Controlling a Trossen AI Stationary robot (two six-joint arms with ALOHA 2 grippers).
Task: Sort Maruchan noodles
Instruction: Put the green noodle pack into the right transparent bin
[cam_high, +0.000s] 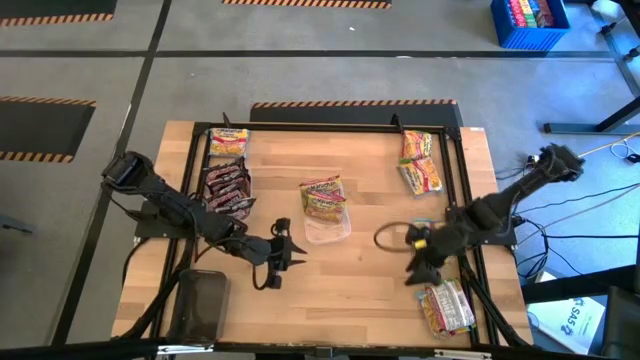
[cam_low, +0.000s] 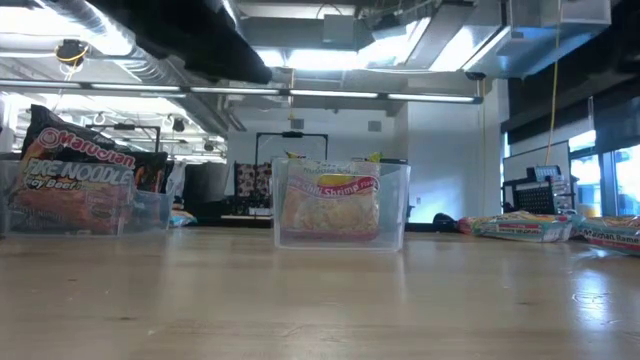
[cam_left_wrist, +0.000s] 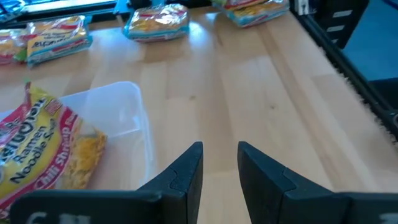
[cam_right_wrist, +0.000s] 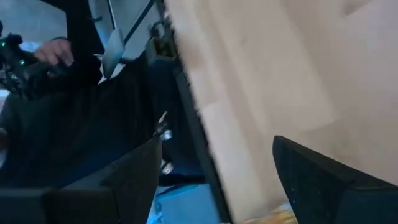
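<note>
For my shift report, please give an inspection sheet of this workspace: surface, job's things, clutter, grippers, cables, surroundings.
Surface: wooden table, bare in the front middle, inside a black frame.
Job's things: two yellow packets in the clear centre tray; maroon packets at the left; yellow packet behind them; two packets at the back right; packets at the front right edge.
Clutter: dark flat object at the front left corner.
Grippers: left gripper open, empty, left of the centre tray; right gripper open, empty, near the right edge.
Cables: cable loop hanging from the right gripper; more on the floor at the right.
Surroundings: blue crate on the floor; a person's hand in the right wrist view.
</note>
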